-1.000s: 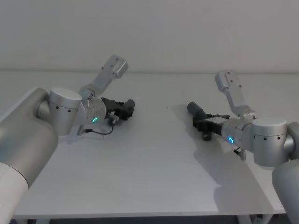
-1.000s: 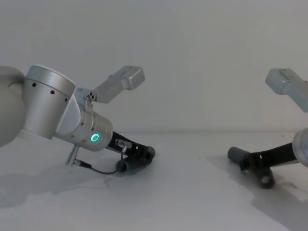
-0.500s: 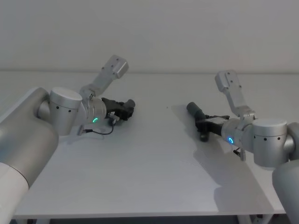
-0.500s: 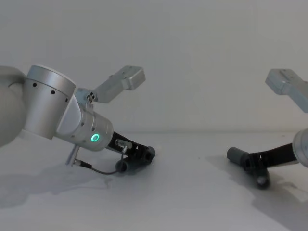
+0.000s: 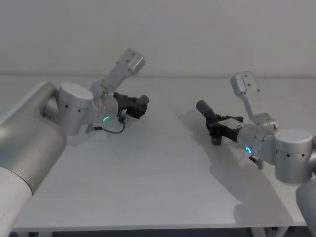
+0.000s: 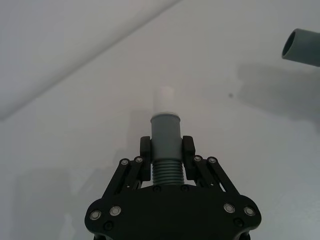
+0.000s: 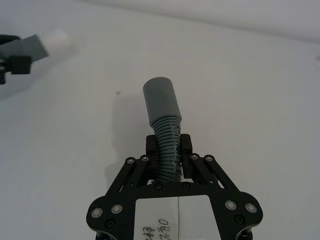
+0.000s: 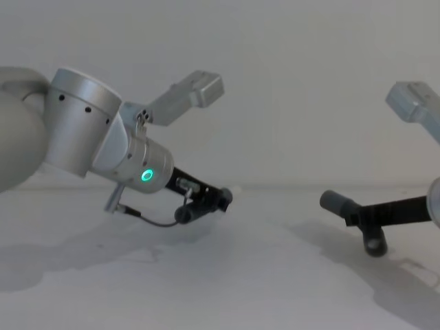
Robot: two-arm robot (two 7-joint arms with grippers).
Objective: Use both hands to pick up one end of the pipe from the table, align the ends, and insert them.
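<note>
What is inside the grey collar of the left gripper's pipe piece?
A whitish inner tip sticks out of the collar. The left gripper holds the pipe piece by its ribs. How far the tip runs inside is hidden by the collar wall.

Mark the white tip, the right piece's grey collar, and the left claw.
white tip point(image 6: 165, 100): left wrist view, middle of the white end.
grey collar point(image 7: 161, 102): right wrist view, smooth sleeve beyond the ribs.
left claw point(image 6: 166, 149): left wrist view, midway between fingertips clamping the pipe point(image 6: 165, 172).
</note>
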